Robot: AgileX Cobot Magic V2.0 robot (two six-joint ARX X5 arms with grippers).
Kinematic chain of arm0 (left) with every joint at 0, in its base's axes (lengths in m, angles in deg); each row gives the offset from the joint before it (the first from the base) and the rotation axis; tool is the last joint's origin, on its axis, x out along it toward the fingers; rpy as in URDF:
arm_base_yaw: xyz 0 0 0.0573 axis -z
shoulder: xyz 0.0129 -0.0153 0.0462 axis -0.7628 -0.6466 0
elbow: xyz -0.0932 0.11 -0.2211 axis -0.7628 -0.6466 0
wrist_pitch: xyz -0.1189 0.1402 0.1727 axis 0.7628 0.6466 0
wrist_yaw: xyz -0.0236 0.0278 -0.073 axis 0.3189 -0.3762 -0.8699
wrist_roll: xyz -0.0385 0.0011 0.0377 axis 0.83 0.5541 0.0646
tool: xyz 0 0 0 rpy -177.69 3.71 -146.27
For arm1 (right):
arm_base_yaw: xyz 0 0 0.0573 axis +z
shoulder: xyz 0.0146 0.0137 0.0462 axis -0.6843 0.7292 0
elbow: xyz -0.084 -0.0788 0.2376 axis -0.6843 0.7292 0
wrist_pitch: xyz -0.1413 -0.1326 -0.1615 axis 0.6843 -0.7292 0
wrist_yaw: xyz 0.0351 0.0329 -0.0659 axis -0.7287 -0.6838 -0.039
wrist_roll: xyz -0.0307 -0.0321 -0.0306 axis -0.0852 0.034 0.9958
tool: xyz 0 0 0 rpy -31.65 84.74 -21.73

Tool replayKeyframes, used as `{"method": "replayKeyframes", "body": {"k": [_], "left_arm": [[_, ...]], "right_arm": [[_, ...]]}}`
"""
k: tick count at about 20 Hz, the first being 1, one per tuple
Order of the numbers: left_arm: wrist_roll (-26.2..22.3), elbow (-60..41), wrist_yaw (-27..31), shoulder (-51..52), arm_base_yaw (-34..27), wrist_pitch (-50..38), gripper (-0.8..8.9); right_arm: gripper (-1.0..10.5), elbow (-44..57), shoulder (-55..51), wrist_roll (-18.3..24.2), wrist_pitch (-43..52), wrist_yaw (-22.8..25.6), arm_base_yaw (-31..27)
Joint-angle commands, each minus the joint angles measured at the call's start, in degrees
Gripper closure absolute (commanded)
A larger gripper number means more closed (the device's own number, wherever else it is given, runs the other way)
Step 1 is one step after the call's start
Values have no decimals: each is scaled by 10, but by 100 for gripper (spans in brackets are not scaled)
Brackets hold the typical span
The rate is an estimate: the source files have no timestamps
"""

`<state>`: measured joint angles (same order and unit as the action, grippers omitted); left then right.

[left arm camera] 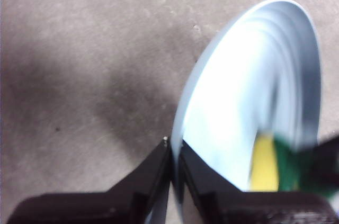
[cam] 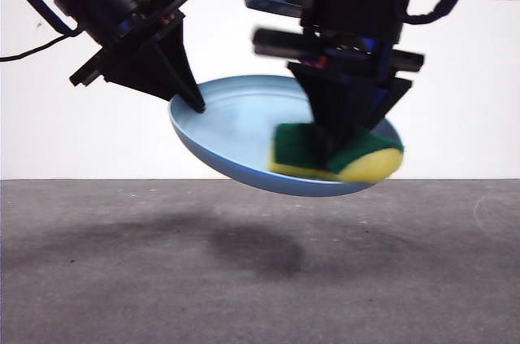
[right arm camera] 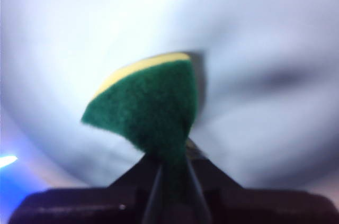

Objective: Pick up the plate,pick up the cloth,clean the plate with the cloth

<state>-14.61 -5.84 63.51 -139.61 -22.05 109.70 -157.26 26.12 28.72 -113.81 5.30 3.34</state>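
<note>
**A:** ok so where's the plate sitting right now?

**B:** not sitting at all. The light-blue plate (cam: pixel 236 128) is up in the air above the grey table (cam: pixel 260 279), tilted, with its shadow on the table under it. The left end effector (left arm camera: pixel 173 152) has it by the rim. In the left wrist view the two black jaws are squeezed nearly together with the thin edge of the plate (left arm camera: pixel 249 102) pinched between them. In the front view that's the arm coming in from the upper left, its tip (cam: pixel 193 100) right on the plate's left rim.

**A:** and the sponge?

**B:** the yellow sponge (cam: pixel 337 153) with the dark green scouring top is in the right end effector (cam: pixel 337 141), which comes straight down from above. Jaws clamped tight on it, so the foam bulges out on both sides of the grip. The right wrist view shows the green face (right arm camera: pixel 148 107) sticking out from between the closed jaws (right arm camera: pixel 172 168), a sliver of yellow along its far edge, and pale blue plate (right arm camera: pixel 254 33) filling everything behind it.

**A:** touching the plate?

**B:** looks like it. The sponge is inside the bowl, on the side away from the left end effector, yellow foam low against the surface near the lower right rim. Left wrist view catches it too, blurry (left arm camera: pixel 267 166).
</note>
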Motion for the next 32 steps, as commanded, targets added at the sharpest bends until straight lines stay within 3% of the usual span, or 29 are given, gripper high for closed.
{"method": "replayKeyframes", "body": {"k": [1, 8, 13, 16, 20, 28, 30, 32], "left_arm": [[-9, 2, -27, 1, -1, 19, 822], [-37, 2, -41, 1, 1, 80, 822], [-37, 2, -40, 1, 2, 77, 822], [-32, 2, -37, 1, 1, 46, 822], [4, 2, -36, 1, -4, -5, 822], [29, 2, -42, 1, -21, -51, 822], [28, 2, -72, 1, -32, -47, 822], [28, 2, -119, 1, -45, -34, 822]], "right_arm": [[963, 5, 10, 2, 9, 71, -32], [963, 5, 10, 2, 141, 69, -66], [963, 5, 10, -25, 268, -124, -64], [963, 5, 10, -30, 281, -177, -50], [963, 5, 10, -32, 249, -207, -36], [963, 5, 10, 3, 89, -198, -2], [963, 5, 10, 5, 43, -139, -2], [963, 5, 10, 5, 6, -34, -5]]}}
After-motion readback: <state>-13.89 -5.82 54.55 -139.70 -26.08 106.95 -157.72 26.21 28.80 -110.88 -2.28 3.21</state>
